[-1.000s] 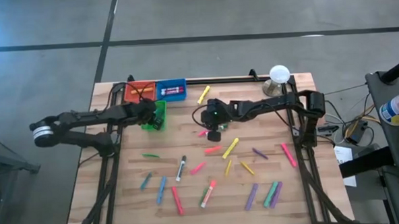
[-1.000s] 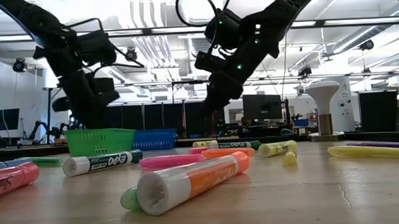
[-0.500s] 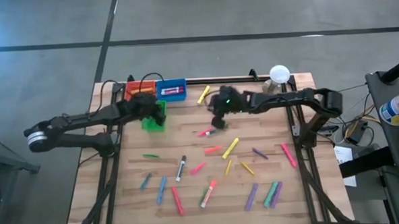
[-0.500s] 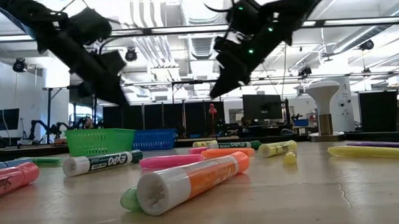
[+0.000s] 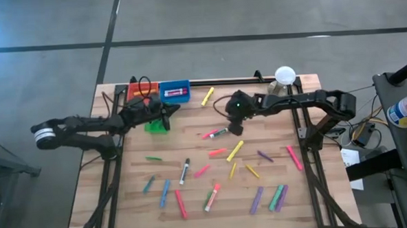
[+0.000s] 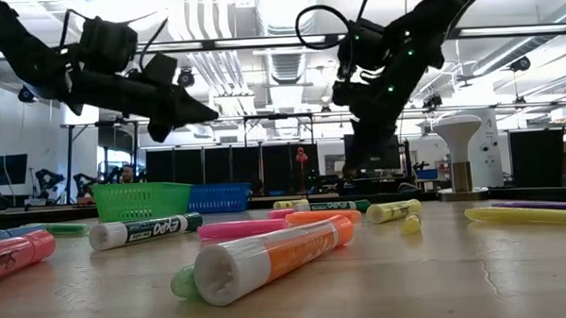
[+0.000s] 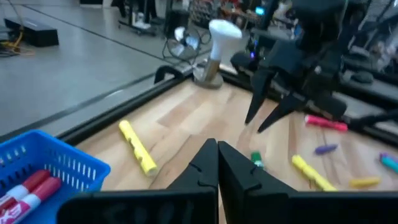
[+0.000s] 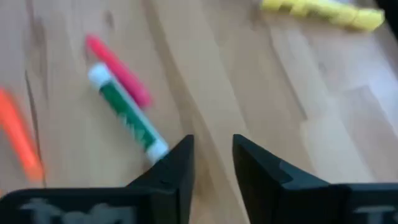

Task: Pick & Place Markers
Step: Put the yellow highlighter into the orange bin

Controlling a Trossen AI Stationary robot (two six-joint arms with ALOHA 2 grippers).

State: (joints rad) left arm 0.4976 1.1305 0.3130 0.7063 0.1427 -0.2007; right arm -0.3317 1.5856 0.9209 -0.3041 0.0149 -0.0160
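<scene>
Several markers in many colours lie flat on the wooden table [image 5: 310, 192], most toward its near half. My left gripper [image 5: 172, 108] is shut and holds nothing; it points level toward the table's right, above the green bin [image 5: 156, 123]. My right gripper [image 8: 212, 155] is open and slants down over bare wood. A green-and-white marker [image 8: 127, 115] and a pink marker [image 8: 118, 68] lie side by side just beside it, untouched. In the left wrist view, the shut fingers [image 7: 216, 152] point toward the right arm's open gripper [image 7: 273, 99].
A red bin [image 5: 137, 93] and a blue bin [image 5: 175, 92] with a red-and-white marker inside stand at the far left, behind the green bin. A white domed object [image 5: 284, 75] stands at the far right. A yellow marker [image 5: 207, 96] lies near the far edge.
My left gripper has tipped up from pointing down into the green bin to pointing level toward the table's right. My right gripper has drawn back toward the table's right, away from the pink and green markers, which stay on the table.
</scene>
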